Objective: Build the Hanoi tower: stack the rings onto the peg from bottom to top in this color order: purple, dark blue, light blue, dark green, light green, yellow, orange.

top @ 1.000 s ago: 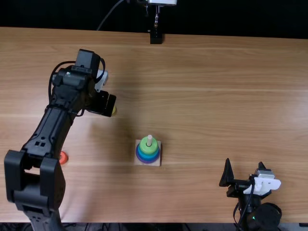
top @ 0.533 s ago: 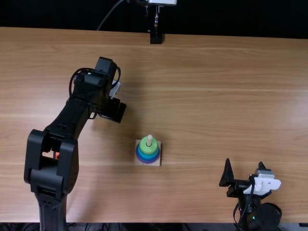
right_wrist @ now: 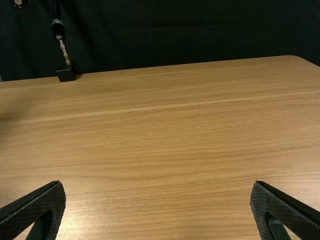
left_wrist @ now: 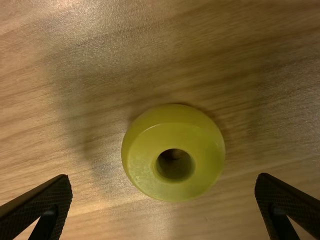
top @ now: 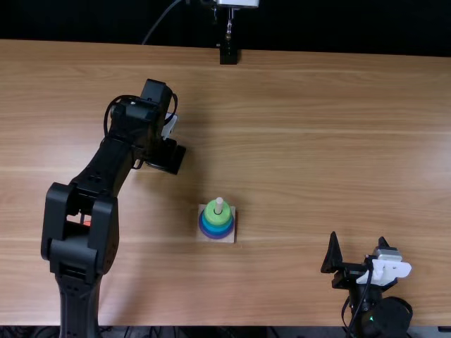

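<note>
Leftmost, the orange ring (top: 87,223) lay left of the tower, partly hidden by the left arm (top: 99,176); if that arm sank too low on its way to the peg, it might nudge the ring out of place. Beyond the tower and to its left, the left gripper (left_wrist: 163,175) stood wide apart over the yellow ring (left_wrist: 172,137), holding nothing. The ring lay on the table between the fingers, apart from both. Closing off-centre could shove it sideways, and its rounded edge might slip if the pads caught it too high. At the tower itself, the next danger was a ring carried off-line, snagging on the tip of the peg (top: 219,203) or pushing the base (top: 202,237) along. Right of the tower, the right gripper (right_wrist: 157,182) was spread wide and empty, and seemed unlikely to interfere.

As for which way things pointed, the orange ring was too covered to judge well. The yellow ring lay flat, its hole facing up; being round, it had no long axis across the table, only a hole axis running vertically. The peg's long axis stood upright through the light green ring (top: 211,214), ready to meet that hole straight from above.
</note>
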